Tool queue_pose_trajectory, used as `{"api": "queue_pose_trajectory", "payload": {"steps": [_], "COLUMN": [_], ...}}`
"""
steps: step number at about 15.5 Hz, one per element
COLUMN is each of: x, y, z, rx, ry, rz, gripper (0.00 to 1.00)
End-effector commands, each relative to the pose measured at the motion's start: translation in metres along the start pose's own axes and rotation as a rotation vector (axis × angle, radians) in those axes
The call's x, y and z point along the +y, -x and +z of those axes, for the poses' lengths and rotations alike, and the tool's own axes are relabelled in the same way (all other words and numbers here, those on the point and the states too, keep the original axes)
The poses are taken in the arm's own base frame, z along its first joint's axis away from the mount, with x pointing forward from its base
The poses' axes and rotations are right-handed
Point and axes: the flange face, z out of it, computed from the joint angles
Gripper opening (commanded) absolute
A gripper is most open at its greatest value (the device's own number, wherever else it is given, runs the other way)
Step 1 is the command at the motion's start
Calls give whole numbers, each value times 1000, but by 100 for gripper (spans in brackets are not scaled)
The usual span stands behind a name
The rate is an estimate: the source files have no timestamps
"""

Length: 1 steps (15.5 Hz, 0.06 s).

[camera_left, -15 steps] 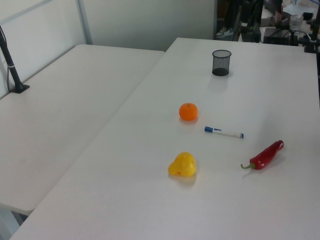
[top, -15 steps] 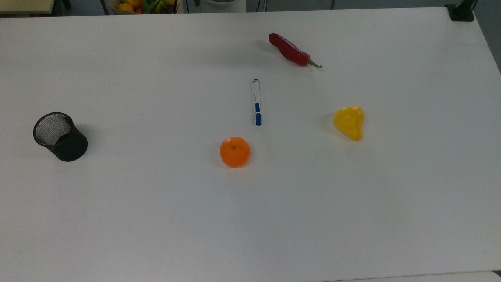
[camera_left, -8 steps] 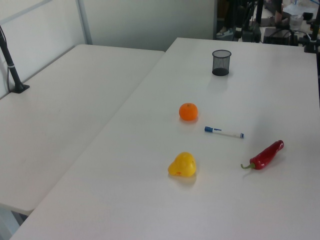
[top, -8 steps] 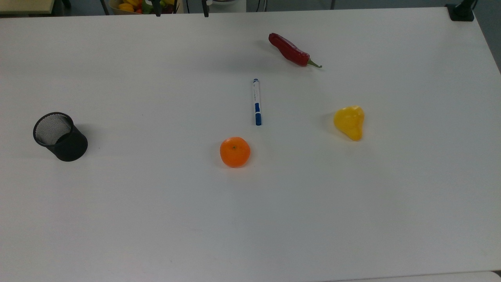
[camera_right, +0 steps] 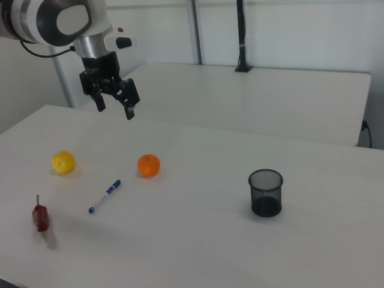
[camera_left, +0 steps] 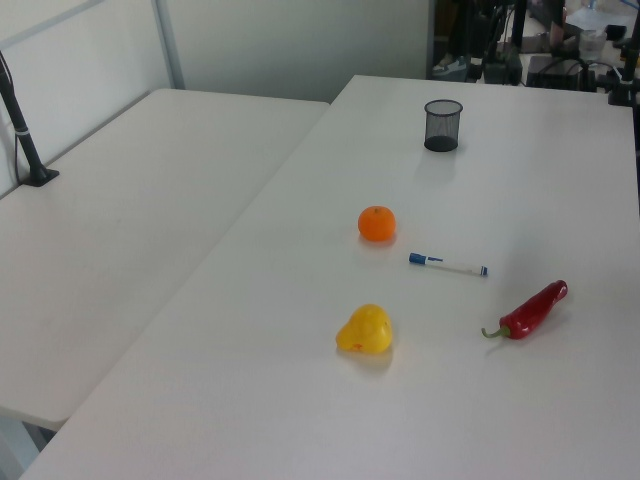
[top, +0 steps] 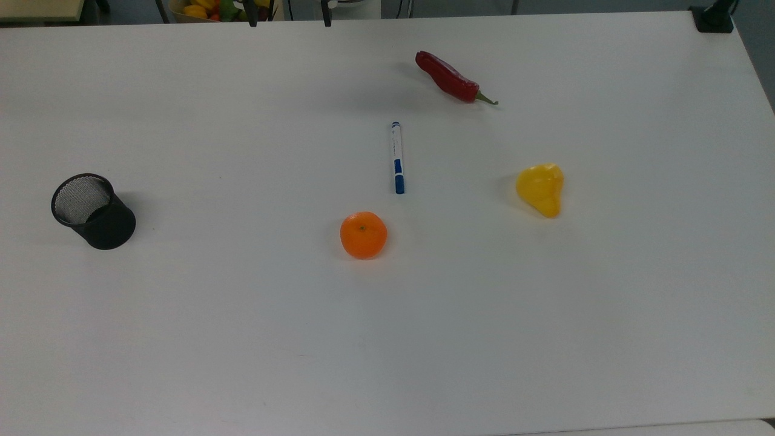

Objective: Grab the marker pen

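A: Top view. Marker pen (top: 397,157) lies flat mid-bench (top: 242,339), long axis toward the far edge, blue cap at the near end. Orange (top: 363,235) just nearer; red chilli (top: 451,79) toward the far edge; yellow fruit (top: 540,189) toward the top view's right; black mesh cup (top: 92,211) upright by the top view's left edge.

B: Left view?

A: Pen (camera_left: 447,265) between orange (camera_left: 377,223) and chilli (camera_left: 530,311), touching neither. Cup (camera_left: 442,125) toward the far end.

B: Right view, pincer?

A: Gripper (camera_right: 116,107) hangs in the air above the bench, fingers spread, holding nothing. Pen (camera_right: 105,195) lies well below it.
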Motion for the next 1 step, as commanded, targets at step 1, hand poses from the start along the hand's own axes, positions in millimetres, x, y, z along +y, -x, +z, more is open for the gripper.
{"api": "queue_pose_trajectory", "payload": {"steps": [1], "x": [-1], "y": [2], "z": [-2], "rx": [5], "ry": [2], "rz": [-8], "gripper": [100]}}
